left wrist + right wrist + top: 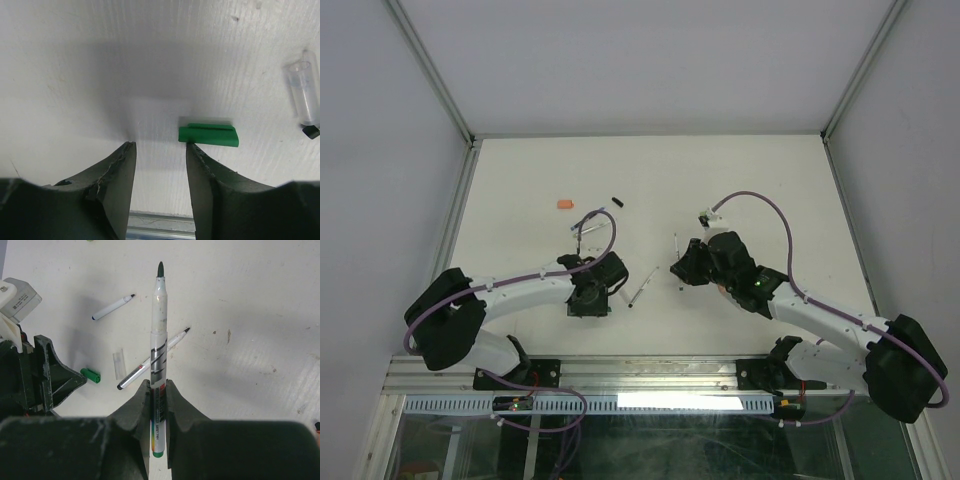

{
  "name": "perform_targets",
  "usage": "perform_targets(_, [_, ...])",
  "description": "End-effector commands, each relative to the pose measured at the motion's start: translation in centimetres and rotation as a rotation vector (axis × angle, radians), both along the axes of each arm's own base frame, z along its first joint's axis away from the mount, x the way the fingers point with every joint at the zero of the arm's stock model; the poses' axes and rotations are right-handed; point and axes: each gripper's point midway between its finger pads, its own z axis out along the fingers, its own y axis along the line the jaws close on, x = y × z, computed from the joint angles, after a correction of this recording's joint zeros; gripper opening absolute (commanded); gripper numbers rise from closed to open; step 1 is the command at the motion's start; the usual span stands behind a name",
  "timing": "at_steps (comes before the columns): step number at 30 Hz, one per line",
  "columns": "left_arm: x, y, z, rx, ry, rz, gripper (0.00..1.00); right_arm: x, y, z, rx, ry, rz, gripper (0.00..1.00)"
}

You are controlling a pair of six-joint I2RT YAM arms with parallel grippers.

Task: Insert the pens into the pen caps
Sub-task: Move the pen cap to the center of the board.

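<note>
My right gripper [158, 385] is shut on a white pen [159, 335] with a green rear end. Its dark green tip points away from me, above the table. My left gripper [160, 146] is open low over the table with nothing between its fingers. A green pen cap [208, 135] lies flat just beyond its right fingertip [192, 150]. The same green cap [91, 375] shows beside the left gripper in the right wrist view. Two more pens [114, 307] [152, 359] lie on the table. An orange cap [562, 205] and a black cap [617, 201] lie farther back.
A short clear tube [118, 364] lies between the green cap and the nearer loose pen. The same tube lies beside a pen's black end to the right in the left wrist view. Another pen [592, 218] lies behind the left arm. White walls enclose the white table [760, 180].
</note>
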Motion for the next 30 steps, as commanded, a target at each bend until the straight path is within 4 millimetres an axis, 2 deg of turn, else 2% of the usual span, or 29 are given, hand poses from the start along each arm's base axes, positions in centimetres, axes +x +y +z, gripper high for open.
perform_targets(1, [1.7, -0.9, 0.9, -0.048, -0.050, -0.001, 0.45, 0.9, 0.8, 1.7, 0.053, -0.047, -0.001, 0.00])
perform_targets(22, [4.4, -2.1, 0.4, -0.037, -0.067, -0.032, 0.44, 0.8, 0.3, 1.8, 0.051, -0.046, -0.010, 0.00])
perform_targets(25, [4.7, -1.9, 0.9, -0.041, -0.077, -0.027, 0.43, 0.7, 0.3, 1.8, 0.053, -0.047, -0.011, 0.00])
perform_targets(30, [5.2, -1.8, 2.9, -0.069, -0.132, 0.011, 0.42, 0.7, 0.1, 1.8, 0.056, -0.047, -0.019, 0.00])
